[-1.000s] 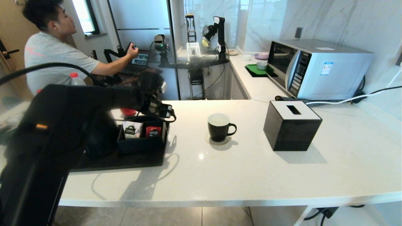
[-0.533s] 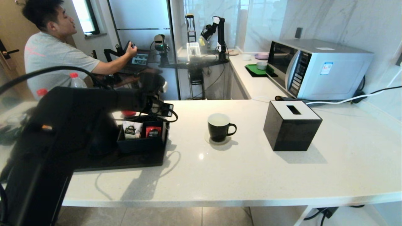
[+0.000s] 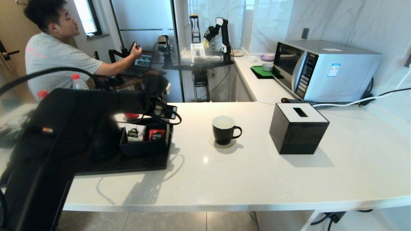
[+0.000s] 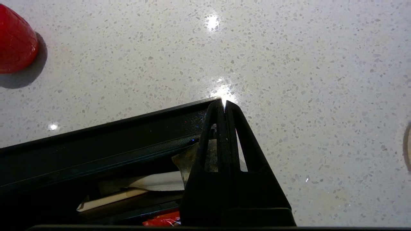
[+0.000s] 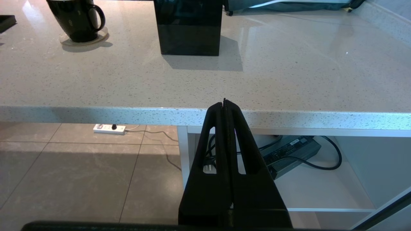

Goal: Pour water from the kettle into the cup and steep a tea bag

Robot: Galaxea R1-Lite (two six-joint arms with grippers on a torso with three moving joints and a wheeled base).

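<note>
My left gripper (image 4: 224,103) hangs over the far rim of the black sachet box (image 3: 144,145), its fingers pressed together. A small pale tea bag (image 4: 183,158) hangs right under them, showing on both sides of the fingers, so it looks pinched. The black cup (image 3: 223,131) with a white inside stands on a coaster mid-counter, to the right of the box. The kettle is hidden behind my left arm (image 3: 80,115). My right gripper (image 5: 224,102) is shut and empty, parked below the counter's front edge, with the cup (image 5: 77,19) far ahead of it.
The box holds a white CHALI sachet (image 3: 134,133) and a red sachet (image 3: 156,134) and sits on a black tray (image 3: 128,166). A black tissue box (image 3: 297,128) stands right of the cup, a microwave (image 3: 324,69) behind. A red object (image 4: 16,41) lies beyond the tray.
My left arm rose a little over the sachet box a second ago and has since stayed nearly still. The cup has not moved.
</note>
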